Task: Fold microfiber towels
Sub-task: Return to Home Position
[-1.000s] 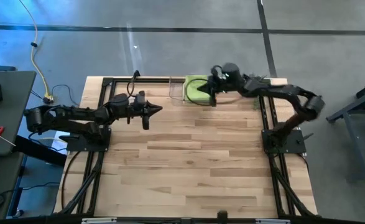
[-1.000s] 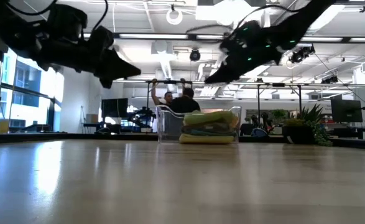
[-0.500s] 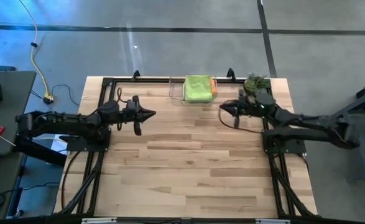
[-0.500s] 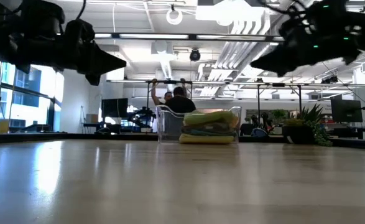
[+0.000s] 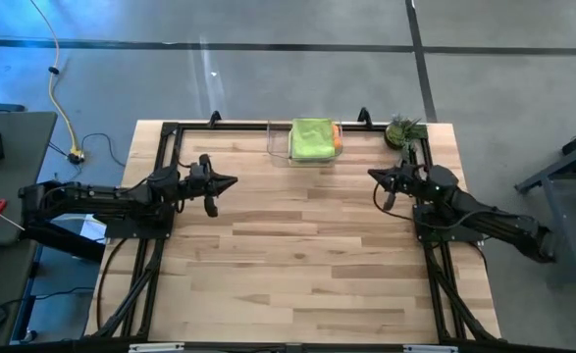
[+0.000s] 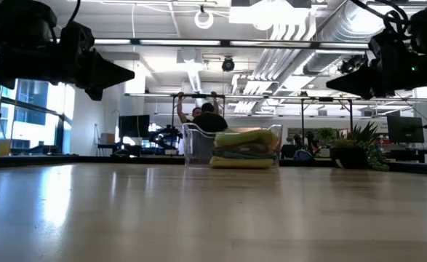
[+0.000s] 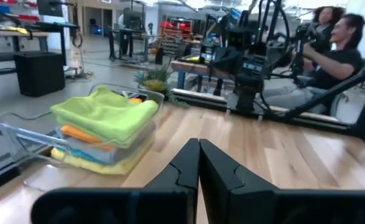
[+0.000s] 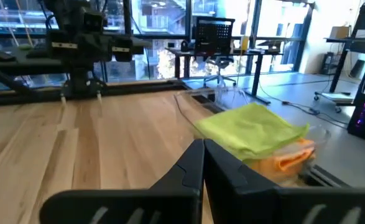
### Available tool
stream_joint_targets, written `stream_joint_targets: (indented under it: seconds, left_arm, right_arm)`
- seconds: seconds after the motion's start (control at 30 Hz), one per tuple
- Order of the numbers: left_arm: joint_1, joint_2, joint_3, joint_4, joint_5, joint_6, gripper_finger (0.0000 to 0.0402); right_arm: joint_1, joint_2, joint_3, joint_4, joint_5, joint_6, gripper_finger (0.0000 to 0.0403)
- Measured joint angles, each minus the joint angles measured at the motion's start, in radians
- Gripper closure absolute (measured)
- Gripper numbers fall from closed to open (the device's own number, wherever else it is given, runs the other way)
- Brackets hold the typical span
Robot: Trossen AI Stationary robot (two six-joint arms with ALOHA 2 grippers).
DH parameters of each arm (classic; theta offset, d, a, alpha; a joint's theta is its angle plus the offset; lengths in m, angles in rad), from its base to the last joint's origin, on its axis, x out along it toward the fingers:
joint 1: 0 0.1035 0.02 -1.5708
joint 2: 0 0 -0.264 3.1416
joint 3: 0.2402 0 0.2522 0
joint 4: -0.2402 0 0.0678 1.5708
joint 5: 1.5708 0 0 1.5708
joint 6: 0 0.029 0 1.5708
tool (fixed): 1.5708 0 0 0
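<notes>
The towels (image 5: 313,140) lie folded in one stack inside the clear bin (image 5: 277,149), which stands at the far edge of the bench (image 5: 297,265), about mid-width. The green towel (image 7: 104,112) is on top and the orange towel (image 7: 83,133) is directly under it, one edge showing on the stack's right side. The yellow towel (image 7: 95,163) lies at the bottom. The layers between orange and yellow look grey-blue through the bin wall and are hard to tell apart. The stack rises a little above the bin's rim.

The left pincer (image 5: 227,182) hangs above the left part of the bench, pointing right, nearer than the bin and well apart from it. Its fingers (image 7: 185,165) are pressed together along their length and hold nothing. The right pincer (image 5: 374,176) hangs above the right part of the bench, pointing left, also well clear of the bin. Its fingers (image 8: 191,165) meet the same way, with nothing between them. In the low view both pincers sit high above the bench top, one on either side of the bin.

A small plant (image 5: 400,129) stands at the far right corner of the bench, right of the bin. Beyond the bench a person (image 6: 207,118) is in the room behind the bin.
</notes>
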Motion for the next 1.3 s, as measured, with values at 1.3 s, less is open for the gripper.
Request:
stream_joint_targets:
  seconds: [1.3]
  left_arm:
    - [-0.084,-0.78,-0.016,-0.758,-0.078,0.014,0.0401]
  right_arm:
    - [-0.009,-0.23,-0.011,-0.192,0.111,-0.014,0.0403]
